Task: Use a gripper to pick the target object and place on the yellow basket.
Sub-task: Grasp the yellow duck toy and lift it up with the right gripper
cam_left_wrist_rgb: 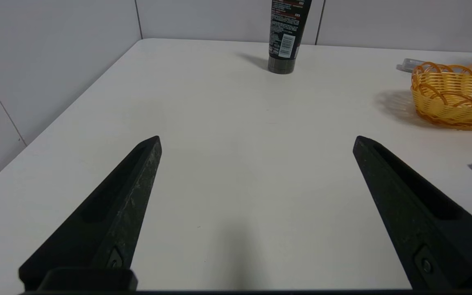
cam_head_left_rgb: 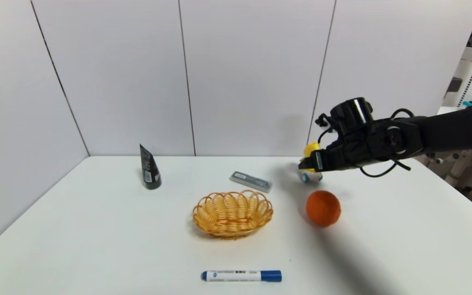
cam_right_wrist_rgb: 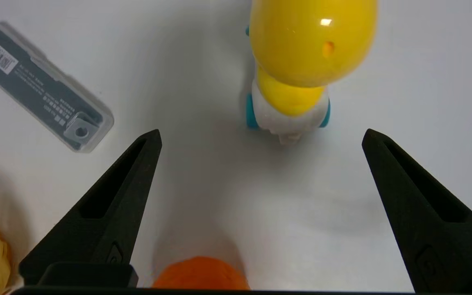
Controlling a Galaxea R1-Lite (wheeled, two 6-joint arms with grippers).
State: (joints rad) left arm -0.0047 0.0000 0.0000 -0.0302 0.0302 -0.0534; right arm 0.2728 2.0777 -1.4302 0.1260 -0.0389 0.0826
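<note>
The target object, a yellow duck toy (cam_head_left_rgb: 311, 148) with a white base and blue wheels, stands on the table at the back right. My right gripper (cam_head_left_rgb: 306, 164) hovers over it and hides part of it in the head view. In the right wrist view the duck (cam_right_wrist_rgb: 307, 53) sits just beyond the fingertips, and the right gripper (cam_right_wrist_rgb: 260, 137) is open with bare table and part of an orange fruit between its fingers. The yellow basket (cam_head_left_rgb: 232, 229) stands empty at the table's middle, to the left of the duck. My left gripper (cam_left_wrist_rgb: 256, 141) is open over bare table, well left of the basket (cam_left_wrist_rgb: 453, 102).
An orange fruit (cam_head_left_rgb: 323, 208) lies just in front of the duck, close under my right arm. A grey flat case (cam_head_left_rgb: 251, 181) lies behind the basket. A black tube (cam_head_left_rgb: 150, 168) stands at the back left. A blue-capped marker (cam_head_left_rgb: 241, 275) lies near the front edge.
</note>
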